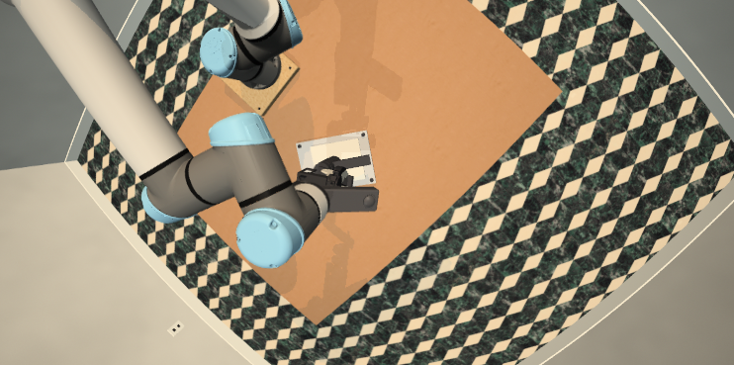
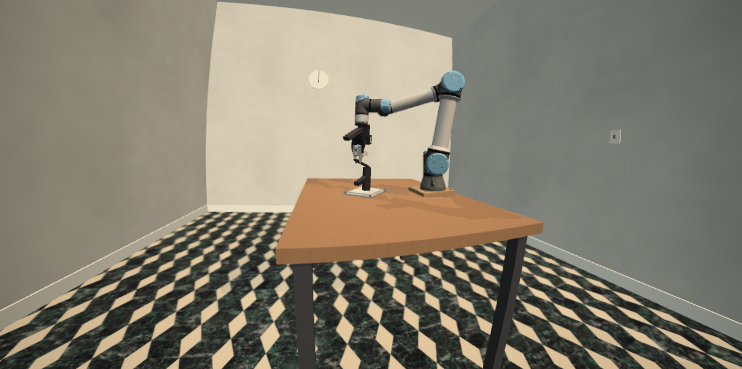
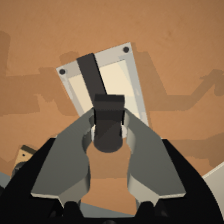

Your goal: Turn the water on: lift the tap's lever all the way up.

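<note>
The arm (image 1: 87, 59) is built from pale cream tubular links joined by dark grey joint housings, each closed with a light blue round cap (image 1: 269, 236); small screw dots are seen on the caps. Thin black bands are seen at the link ends. The gripper (image 3: 107, 131) is made of a black body carrying two broad, grey, wedge-shaped fingers.
</note>
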{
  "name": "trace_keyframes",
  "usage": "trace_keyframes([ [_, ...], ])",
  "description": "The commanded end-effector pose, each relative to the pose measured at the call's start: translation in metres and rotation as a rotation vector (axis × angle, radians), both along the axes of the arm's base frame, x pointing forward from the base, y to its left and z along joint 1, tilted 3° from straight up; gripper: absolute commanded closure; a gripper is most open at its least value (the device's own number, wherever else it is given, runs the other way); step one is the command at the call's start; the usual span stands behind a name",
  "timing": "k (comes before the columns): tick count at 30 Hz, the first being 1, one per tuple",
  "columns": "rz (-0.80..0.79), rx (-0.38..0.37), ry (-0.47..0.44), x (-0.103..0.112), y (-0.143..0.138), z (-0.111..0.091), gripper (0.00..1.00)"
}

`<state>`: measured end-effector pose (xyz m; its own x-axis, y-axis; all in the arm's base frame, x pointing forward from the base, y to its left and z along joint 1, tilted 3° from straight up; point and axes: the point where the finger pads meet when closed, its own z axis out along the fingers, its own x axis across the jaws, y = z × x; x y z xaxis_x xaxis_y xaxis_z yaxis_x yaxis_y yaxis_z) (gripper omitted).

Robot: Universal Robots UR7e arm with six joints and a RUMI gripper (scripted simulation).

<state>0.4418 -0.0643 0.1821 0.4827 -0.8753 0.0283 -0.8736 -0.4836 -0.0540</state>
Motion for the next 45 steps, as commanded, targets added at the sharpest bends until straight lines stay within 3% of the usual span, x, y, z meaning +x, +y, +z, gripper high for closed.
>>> trace_keyframes([
  [1,-0.001,-0.002,-0.003,-0.0007,-0.0005,0.0026,1.00],
  [15,-0.001,-0.002,-0.003,-0.0007,-0.0005,0.0026,1.00],
  [16,-0.001,-0.002,-0.003,-0.0007,-0.0005,0.0026,0.62],
  [45,-0.001,-0.001,-0.002,-0.0005,-0.0006,0.0022,0.62],
])
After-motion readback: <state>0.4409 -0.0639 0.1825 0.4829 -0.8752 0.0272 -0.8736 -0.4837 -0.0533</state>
